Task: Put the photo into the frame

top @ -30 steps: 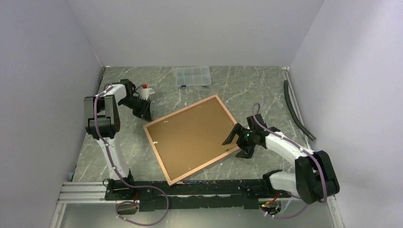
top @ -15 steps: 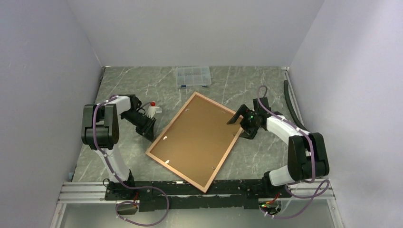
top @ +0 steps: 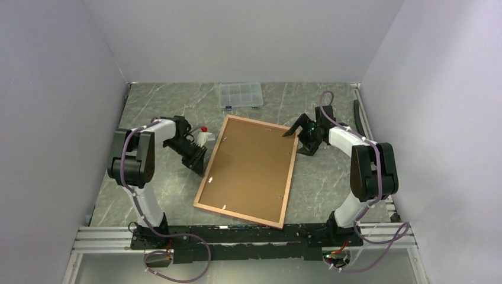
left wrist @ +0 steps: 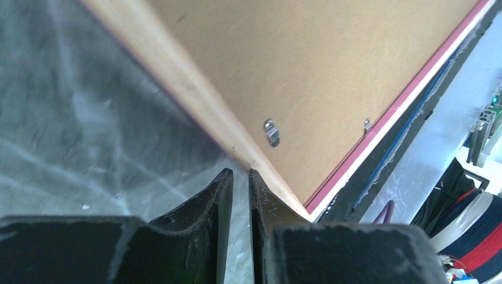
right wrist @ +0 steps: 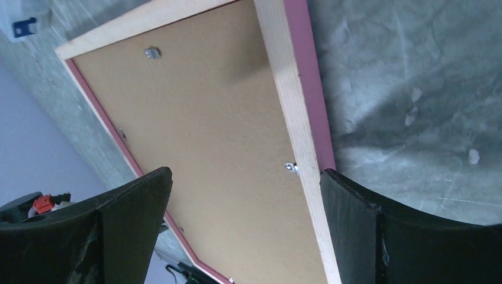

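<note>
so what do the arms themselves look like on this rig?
The left arm and right arm have white links and black joints, with a purple cable looped along each. The fingers are black and tapering. A small green light glows at the right wrist.

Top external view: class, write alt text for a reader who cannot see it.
A large rectangular picture frame, pink-edged, lies brown back up on a grey marbled table. The left gripper, nearly closed, sits at its left edge; the right gripper is open at its far right corner.
</note>
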Controlling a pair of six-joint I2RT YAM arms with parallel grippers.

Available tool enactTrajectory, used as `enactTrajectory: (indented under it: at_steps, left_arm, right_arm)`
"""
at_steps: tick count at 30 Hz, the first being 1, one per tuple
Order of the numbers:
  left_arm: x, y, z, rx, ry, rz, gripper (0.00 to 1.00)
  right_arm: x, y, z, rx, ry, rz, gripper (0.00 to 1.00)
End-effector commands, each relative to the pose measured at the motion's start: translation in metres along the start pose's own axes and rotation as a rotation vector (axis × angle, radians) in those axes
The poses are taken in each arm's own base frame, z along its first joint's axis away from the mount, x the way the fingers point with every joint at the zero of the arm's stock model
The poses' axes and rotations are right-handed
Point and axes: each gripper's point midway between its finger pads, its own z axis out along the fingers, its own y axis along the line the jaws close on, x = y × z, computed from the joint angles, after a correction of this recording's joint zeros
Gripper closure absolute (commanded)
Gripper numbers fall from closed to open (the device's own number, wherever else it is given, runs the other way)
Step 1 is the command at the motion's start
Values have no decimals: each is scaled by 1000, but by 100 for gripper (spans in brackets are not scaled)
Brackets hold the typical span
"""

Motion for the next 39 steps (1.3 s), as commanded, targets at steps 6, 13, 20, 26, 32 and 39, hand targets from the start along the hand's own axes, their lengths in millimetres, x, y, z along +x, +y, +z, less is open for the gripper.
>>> enactTrajectory:
  at_steps: [6,13,20,26,32,39]
  left_arm:
    - [-20,-9,-33,71,-139,-46,77]
    - [-22,-25,-42,106,-192,-25,62]
    - [-29,-9,-26,122,-175,-46,56]
    - [-32,3,-10,143,-145,-47,56]
    - [-27,6,5,138,-103,-39,60]
    - [-19,13,12,123,-70,-37,68]
  right_arm:
    - [-24,19,-43,40,-182,-153,0]
    - [77,85,-49,-119,-137,-446,3]
    - [205,150,-19,-343,67,-747,4]
    - [278,169,3,-415,179,-931,5]
    - [306,183,26,-453,273,-957,7]
    - [328,179,40,-498,322,-1012,9]
